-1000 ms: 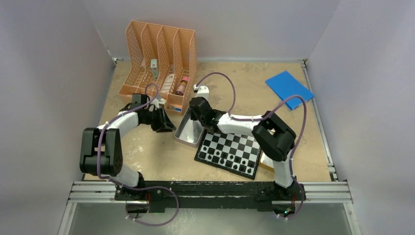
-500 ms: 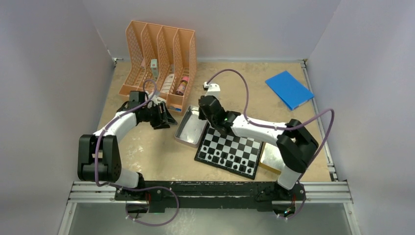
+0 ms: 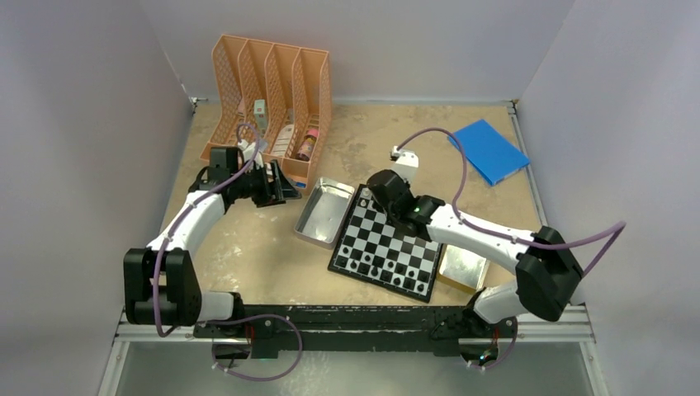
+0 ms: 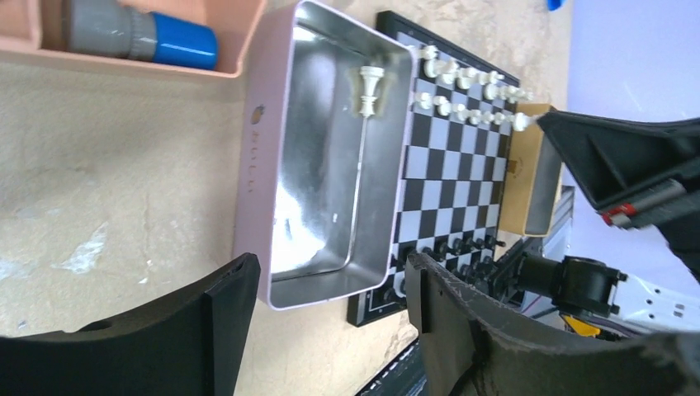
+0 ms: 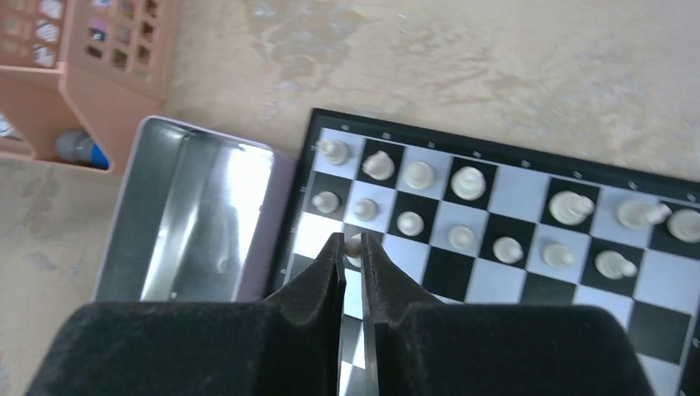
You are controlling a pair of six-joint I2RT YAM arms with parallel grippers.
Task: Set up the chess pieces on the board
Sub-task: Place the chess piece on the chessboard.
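Right gripper (image 5: 352, 250) swings off the tin (image 5: 194, 219) to the board (image 5: 487, 285), pinching a white piece (image 5: 355, 242). Left gripper (image 4: 330, 280) hangs wide open.

The tin (image 4: 330, 165) is mirror-bright metal, the board (image 5: 503, 282) glossy, the table (image 5: 495, 58) rough and matt, the right pincer's (image 5: 352, 247) black pads (image 5: 314, 285) matt around a smooth chess piece (image 5: 354, 242).

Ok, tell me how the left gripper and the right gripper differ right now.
The left gripper is open wide and empty; the right gripper is pinched on a white chess piece. The left sits by the silver tin, the right over the chessboard. Both are black.
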